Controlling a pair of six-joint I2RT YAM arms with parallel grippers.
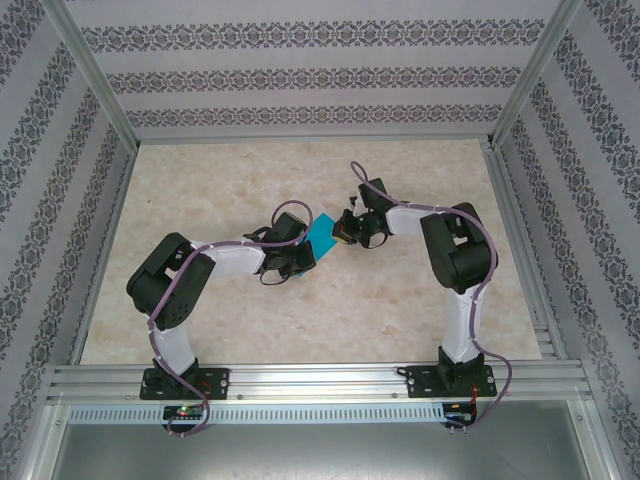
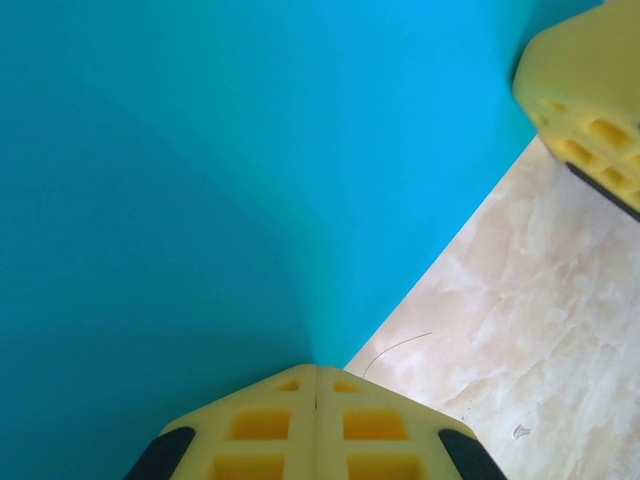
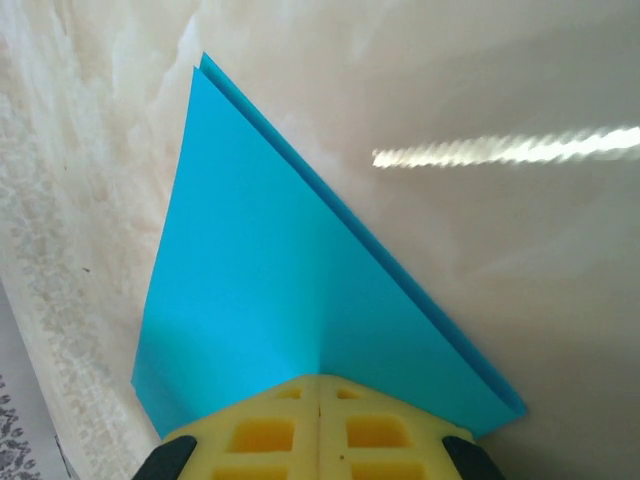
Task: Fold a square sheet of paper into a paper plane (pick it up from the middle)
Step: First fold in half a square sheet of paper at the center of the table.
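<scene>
The left fingers [image 2: 270, 425] and right fingers [image 3: 270, 435] are both shut at the folded sheet of paper [image 1: 322, 236], at mid-counter [image 1: 200, 190] between the arms. For a crisp crease, keep the doubled edges aligned and the sheet taut. Bare counter lies all around, and the walls [image 1: 300, 75] are well apart.

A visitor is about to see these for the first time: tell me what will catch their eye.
The bright cyan paper, mid-table, is the one vivid thing against the pale marble table. Both the left gripper and the right gripper are shut right by it. In the right wrist view it is folded double, tapering to a point.
</scene>
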